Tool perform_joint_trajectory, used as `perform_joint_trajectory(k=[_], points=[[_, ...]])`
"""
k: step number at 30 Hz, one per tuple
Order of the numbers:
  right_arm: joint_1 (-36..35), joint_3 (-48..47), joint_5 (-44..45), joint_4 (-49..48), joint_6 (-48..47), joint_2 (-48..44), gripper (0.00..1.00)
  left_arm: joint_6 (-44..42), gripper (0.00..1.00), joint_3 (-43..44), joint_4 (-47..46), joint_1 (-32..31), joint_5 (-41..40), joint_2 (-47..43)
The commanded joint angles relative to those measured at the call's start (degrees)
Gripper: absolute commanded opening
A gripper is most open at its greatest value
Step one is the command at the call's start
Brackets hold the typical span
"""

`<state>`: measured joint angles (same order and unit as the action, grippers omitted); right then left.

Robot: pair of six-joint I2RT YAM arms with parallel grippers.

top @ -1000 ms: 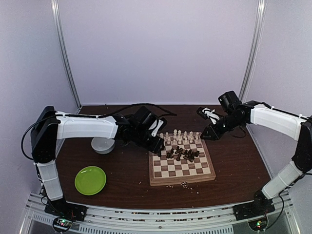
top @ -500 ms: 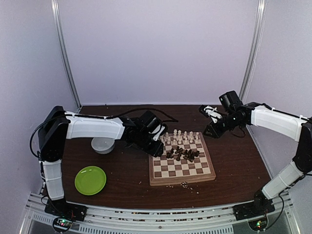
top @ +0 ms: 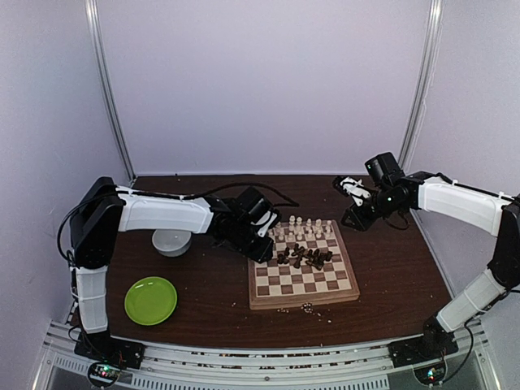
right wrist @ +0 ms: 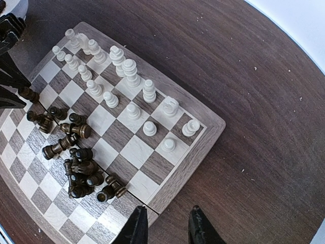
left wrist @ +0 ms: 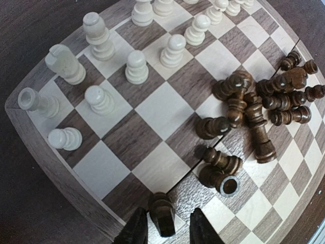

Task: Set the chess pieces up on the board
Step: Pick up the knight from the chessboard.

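Dark wooden bench [top: 203,284] carries the board [top: 302,301] at its centre. Cream pieces [left wrist: 136,66] fill its far rows; dark pieces [left wrist: 256,109] lie heaped mid-board. Left tool [left wrist: 167,214] straddles one dark piece [left wrist: 161,221] near the board's edge, jaws parted (a gap shows on one side). Right tool [right wrist: 166,211] hangs open and empty over the bench just beside the board.

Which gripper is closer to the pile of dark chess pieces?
Left. The left gripper is at the left edge of the board, beside the dark pile; the right gripper hangs beyond its far right corner.
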<state>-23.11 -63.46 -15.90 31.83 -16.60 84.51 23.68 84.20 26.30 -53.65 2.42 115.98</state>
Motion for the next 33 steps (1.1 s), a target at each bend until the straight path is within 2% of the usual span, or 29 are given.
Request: perform_joint_trajectory(k=[1, 24, 29, 33], points=[[0.26, 0.48, 0.92, -0.56, -0.58, -1.17, 0.30, 0.56, 0.28, 1.14, -0.76, -0.32, -0.42, 0.56], [0.27, 0.45, 0.52, -0.28, -0.37, -0.93, 0.30, 0.14, 0.09, 2.46, -0.64, -0.32, -1.77, 1.72], [0.33, 0.45, 0.72, -0.28, -0.37, -0.85, 0.30, -0.68, 0.00, 1.99, -0.64, -0.45, -1.93, 0.44], [0.26, 0.49, 1.02, -0.37, -0.44, -0.84, 0.30, -3.24, 0.00, 1.31, 1.59, -1.20, -2.77, -2.37]])
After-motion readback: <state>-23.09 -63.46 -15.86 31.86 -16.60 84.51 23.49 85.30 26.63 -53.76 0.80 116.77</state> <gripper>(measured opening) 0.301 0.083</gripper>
